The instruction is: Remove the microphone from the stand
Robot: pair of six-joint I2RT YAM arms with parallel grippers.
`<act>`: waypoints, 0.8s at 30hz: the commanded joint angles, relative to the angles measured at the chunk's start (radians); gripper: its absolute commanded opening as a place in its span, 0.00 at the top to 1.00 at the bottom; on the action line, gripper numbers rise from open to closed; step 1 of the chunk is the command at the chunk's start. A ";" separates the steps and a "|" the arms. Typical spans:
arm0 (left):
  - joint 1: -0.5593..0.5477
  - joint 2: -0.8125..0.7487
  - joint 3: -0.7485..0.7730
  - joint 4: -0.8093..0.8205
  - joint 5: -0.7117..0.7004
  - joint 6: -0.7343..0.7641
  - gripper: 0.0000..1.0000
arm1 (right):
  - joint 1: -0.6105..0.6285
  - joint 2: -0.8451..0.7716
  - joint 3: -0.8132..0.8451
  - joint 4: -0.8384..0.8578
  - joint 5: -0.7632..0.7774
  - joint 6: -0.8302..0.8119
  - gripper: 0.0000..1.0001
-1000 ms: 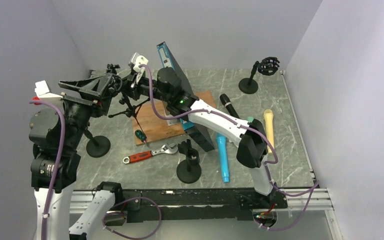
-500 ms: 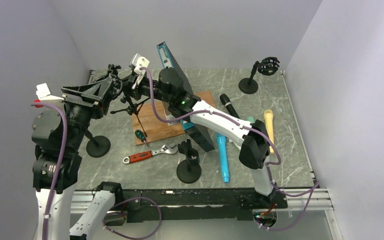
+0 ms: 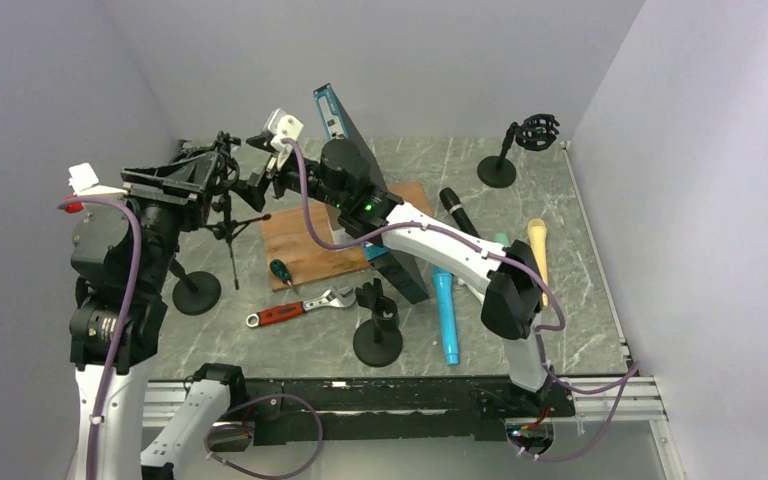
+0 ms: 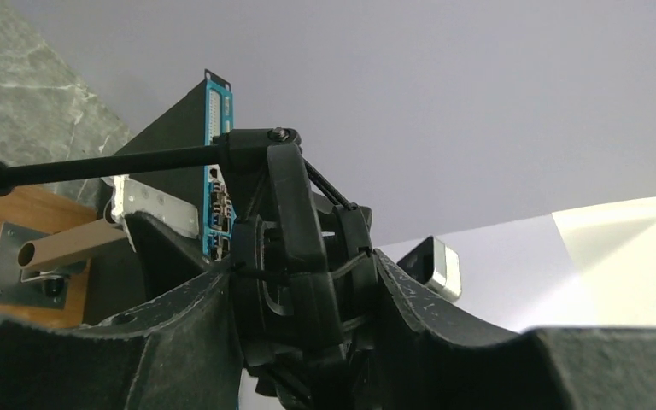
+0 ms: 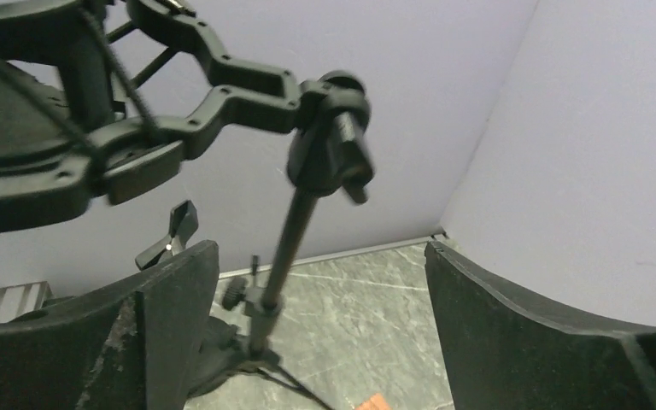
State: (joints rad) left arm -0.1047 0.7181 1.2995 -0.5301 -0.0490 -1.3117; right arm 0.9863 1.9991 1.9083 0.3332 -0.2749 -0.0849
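Shock mount (image 4: 295, 222), microphone unclear within: clamped by left gripper (image 4: 299, 329); stand pole (image 5: 282, 248) passes untouched between spread fingers of right gripper (image 5: 325, 333).

Wooden board (image 3: 305, 245) is laid flat on the grey marbled table (image 3: 560, 330), centre-far. Green-handled screwdriver (image 3: 276, 262) is seen at its near-left corner. Red-handled wrench (image 3: 298, 308) is laid just near of it. Black blue-edged panel (image 3: 343, 118) is stood upright at its right.

Grey marbled table (image 3: 580, 330) with wooden board (image 3: 302, 252), wrench (image 3: 298, 308), blue microphone (image 3: 446, 320), yellow microphone (image 3: 538, 258).
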 commanded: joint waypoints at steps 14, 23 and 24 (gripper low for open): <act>0.196 0.185 0.038 0.214 0.142 -0.052 0.46 | -0.056 -0.435 -0.410 0.062 0.070 0.055 0.00; 0.332 0.356 0.020 0.400 0.289 -0.067 0.61 | -0.089 -0.687 -0.608 0.019 0.095 0.040 0.00; 0.343 0.383 0.024 0.427 0.311 -0.071 0.61 | -0.090 -0.718 -0.632 0.012 0.105 0.033 0.00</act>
State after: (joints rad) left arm 0.1955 1.0416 1.2999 -0.3359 0.1608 -1.3376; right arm 0.9051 1.3781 1.3472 0.3401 -0.1974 -0.0418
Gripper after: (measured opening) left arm 0.483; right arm 0.997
